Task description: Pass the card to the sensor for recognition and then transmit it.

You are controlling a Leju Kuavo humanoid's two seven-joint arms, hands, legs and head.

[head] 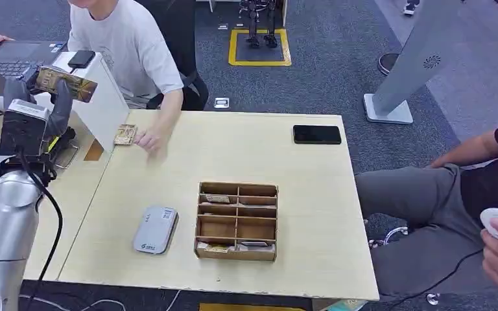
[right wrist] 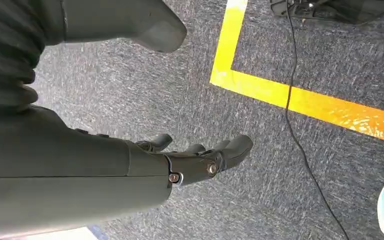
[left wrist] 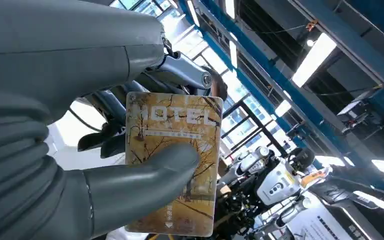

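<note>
From the head view, I am seeing my left hand [head: 39, 97] raised off the far left corner of the desk [head: 233, 162], its fingers [head: 61, 103] pinching the card [head: 67, 83], which is tilted between them. Just beyond the fingers a white slanted stand [head: 104, 97] is sitting with a dark phone-like device [head: 81, 59] on top. A person in a light shirt [head: 126, 45] is resting a hand [head: 148, 139] on the desk next to a second card [head: 125, 134]. Nearer me on the desk a grey flat case is lying just beside a wooden compartment box [head: 237, 220], well apart from the fingers. A black phone [head: 316, 134] is lying at the far right.

In the left wrist view, the thumb [left wrist: 140, 185] is pressing across the card [left wrist: 180, 125], printed HOTEL, with the darker fingers [left wrist: 105, 135] backing it from behind.

In the right wrist view, my right hand [right wrist: 180, 160] is hanging over grey carpet [right wrist: 130, 100] with yellow tape [right wrist: 300, 100], its fingers [right wrist: 230, 147] loosely apart and holding nothing.
</note>
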